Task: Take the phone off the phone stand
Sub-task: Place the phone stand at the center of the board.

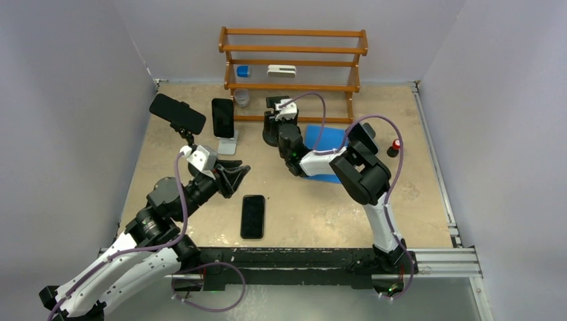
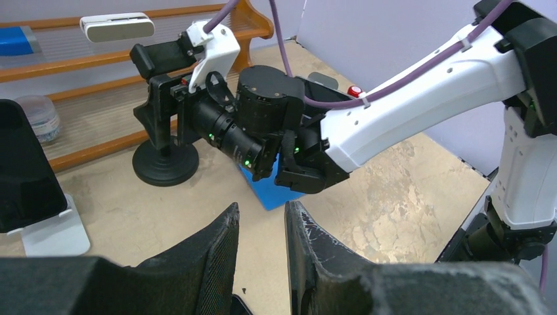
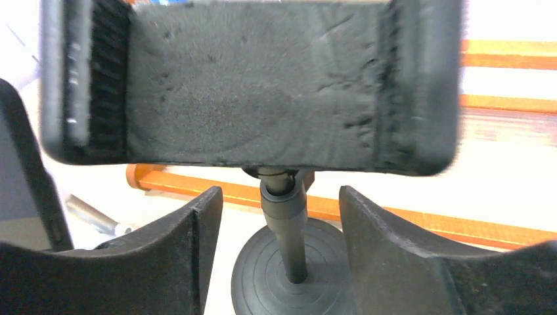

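Arm and gripper pose, left and right
Left arm (image 1: 134, 251) reaches from lower left toward frame centre in the top view; left gripper (image 2: 261, 209) shows only a narrow gap between its fingers. Right arm (image 1: 374, 194) rises at lower right, elbow folded, forearm pointing toward upper centre; right gripper (image 3: 277, 193) has its fingers spread wide

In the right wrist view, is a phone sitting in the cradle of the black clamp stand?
No, the padded cradle of the black clamp stand is bare, with nothing held between its side grips.
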Robot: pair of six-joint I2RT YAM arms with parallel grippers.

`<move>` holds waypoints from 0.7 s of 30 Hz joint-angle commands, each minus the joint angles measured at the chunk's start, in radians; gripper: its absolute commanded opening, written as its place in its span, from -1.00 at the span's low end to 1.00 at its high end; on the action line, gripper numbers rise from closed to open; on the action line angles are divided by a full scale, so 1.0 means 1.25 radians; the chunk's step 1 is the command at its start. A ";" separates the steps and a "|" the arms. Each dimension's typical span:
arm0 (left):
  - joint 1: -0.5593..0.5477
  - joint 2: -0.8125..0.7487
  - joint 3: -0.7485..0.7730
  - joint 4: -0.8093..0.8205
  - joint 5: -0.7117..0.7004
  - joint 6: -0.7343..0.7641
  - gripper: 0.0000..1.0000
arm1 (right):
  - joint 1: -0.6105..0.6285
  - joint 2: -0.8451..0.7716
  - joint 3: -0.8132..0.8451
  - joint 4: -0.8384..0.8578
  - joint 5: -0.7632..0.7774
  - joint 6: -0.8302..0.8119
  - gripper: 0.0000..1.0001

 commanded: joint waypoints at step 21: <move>0.000 -0.032 0.009 0.023 0.009 -0.020 -0.38 | 0.093 -0.605 -0.353 -0.216 0.065 0.117 0.98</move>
